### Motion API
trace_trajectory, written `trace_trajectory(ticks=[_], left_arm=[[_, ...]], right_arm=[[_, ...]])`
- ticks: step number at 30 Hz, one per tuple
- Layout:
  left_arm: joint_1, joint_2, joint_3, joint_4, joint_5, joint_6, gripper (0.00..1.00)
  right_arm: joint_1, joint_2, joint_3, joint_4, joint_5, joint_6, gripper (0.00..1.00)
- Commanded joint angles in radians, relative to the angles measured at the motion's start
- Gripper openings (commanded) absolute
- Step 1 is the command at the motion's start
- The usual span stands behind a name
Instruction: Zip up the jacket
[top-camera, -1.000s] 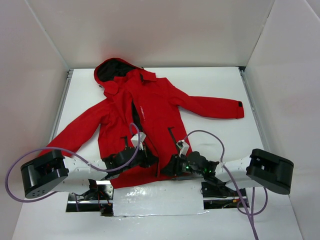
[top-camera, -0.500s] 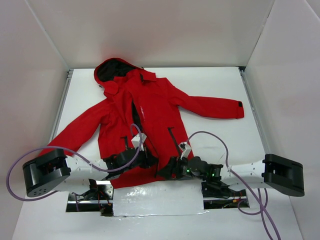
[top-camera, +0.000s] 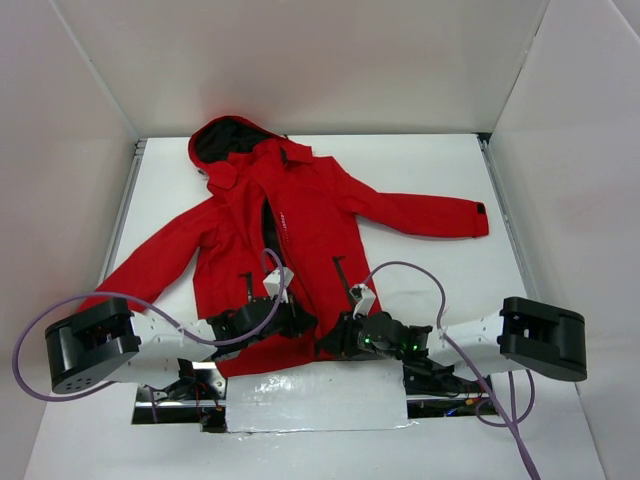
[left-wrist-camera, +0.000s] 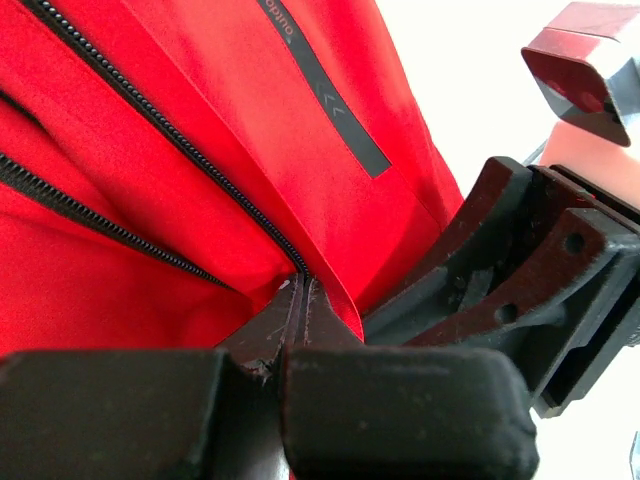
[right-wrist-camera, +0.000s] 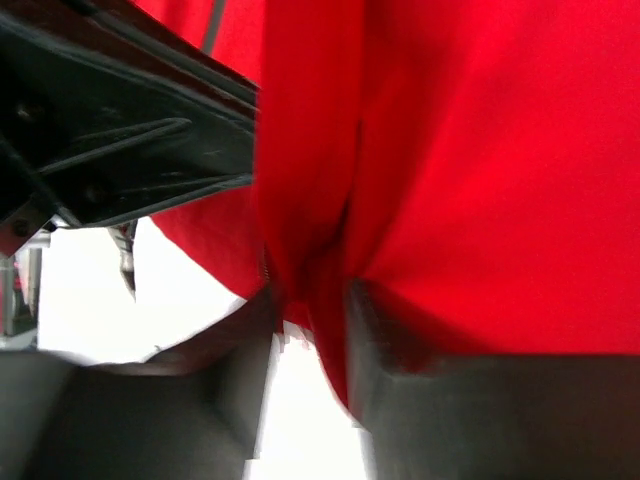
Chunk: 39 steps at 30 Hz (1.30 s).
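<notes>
Jacket (top-camera: 300, 215) lies flat, front up, on the white surface (top-camera: 430, 170). The hem is nearest both tools and the hood (top-camera: 225, 140) is at the far end from them. Front zip (left-wrist-camera: 170, 140) is open; its two rows meet only just ahead of the left tool (left-wrist-camera: 293, 305).

Left tool: fingers pressed together on the jacket at the zip's bottom end. Right tool (right-wrist-camera: 305, 310), just beside it: a fold of red cloth hangs between its fingers. Cannot tell whether it grips.

Risks (judgement):
- right tool closes on loose cloth, not the slider (slider not visible); a pull would only bunch the front
- flap beside the teeth drags in and jams
- left pinch slips; hem rides up
- tools almost touching; could knock

Writing: dark strip (left-wrist-camera: 325, 95) beside the zip has pale letters cut by the frame edge, perhaps "…pino", not certain
</notes>
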<state>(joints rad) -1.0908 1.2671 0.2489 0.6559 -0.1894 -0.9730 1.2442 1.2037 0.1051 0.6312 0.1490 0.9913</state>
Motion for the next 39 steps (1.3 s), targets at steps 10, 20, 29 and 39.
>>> trace_trajectory(ticks=[10, 20, 29, 39], left_arm=[[-0.011, -0.034, 0.029, -0.01, -0.016, 0.002, 0.0], [-0.011, -0.098, 0.032, -0.05, 0.002, -0.007, 0.47], [-0.011, -0.117, 0.009, -0.082, 0.013, -0.05, 0.33], [-0.02, -0.038, 0.055, -0.168, -0.001, -0.087, 0.34]], right_arm=[[0.008, -0.055, 0.002, 0.087, -0.003, -0.072, 0.0], [0.008, -0.07, 0.007, 0.094, 0.011, -0.125, 0.0], [0.008, -0.069, 0.004, 0.137, 0.006, -0.12, 0.0], [0.008, -0.052, 0.01, 0.127, 0.017, -0.108, 0.0]])
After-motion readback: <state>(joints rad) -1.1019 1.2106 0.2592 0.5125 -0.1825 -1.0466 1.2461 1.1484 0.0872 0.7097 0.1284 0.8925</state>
